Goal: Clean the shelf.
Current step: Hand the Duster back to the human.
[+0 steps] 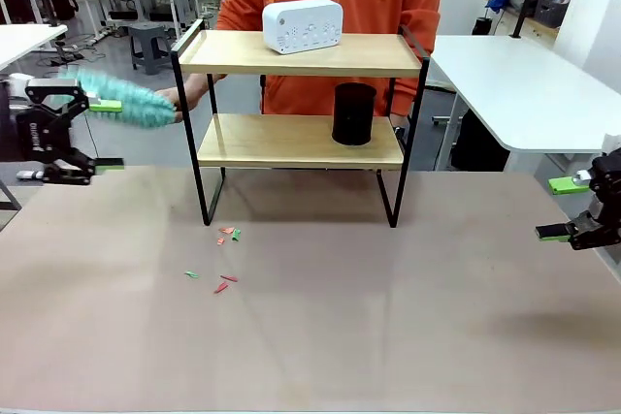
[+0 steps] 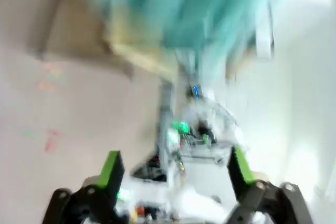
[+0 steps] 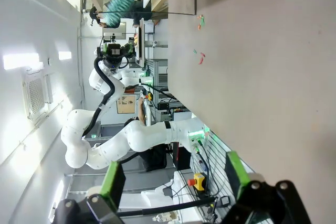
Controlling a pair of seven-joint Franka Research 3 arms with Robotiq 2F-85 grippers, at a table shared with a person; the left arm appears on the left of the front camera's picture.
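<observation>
- Toward the far middle of the brown surface (image 1: 388, 336), the small two-tier shelf of light wooden boards in a thin black metal frame (image 1: 301, 138) is standing on its four legs, just in front of the person in orange.
- Judging by its thin frame, it is looking light and stiff but easy to tip; the black top rail or a leg would be the firmest place to take hold, since the boards are smooth.
- A white rounded box (image 1: 302, 25) is sitting on the top board, a black cylinder (image 1: 354, 113) on the lower one.
- At the left edge, the left hand (image 1: 95, 133) is gaping wide, with a fluffy teal duster (image 1: 126, 99) lying at its upper finger; the person's hand (image 1: 175, 102) is touching the duster's far end.
- The right hand (image 1: 563, 208) is hanging wide and empty, well apart from the shelf.
- Small red and green scraps (image 1: 225, 259) are lying on the surface in front of the shelf.
</observation>
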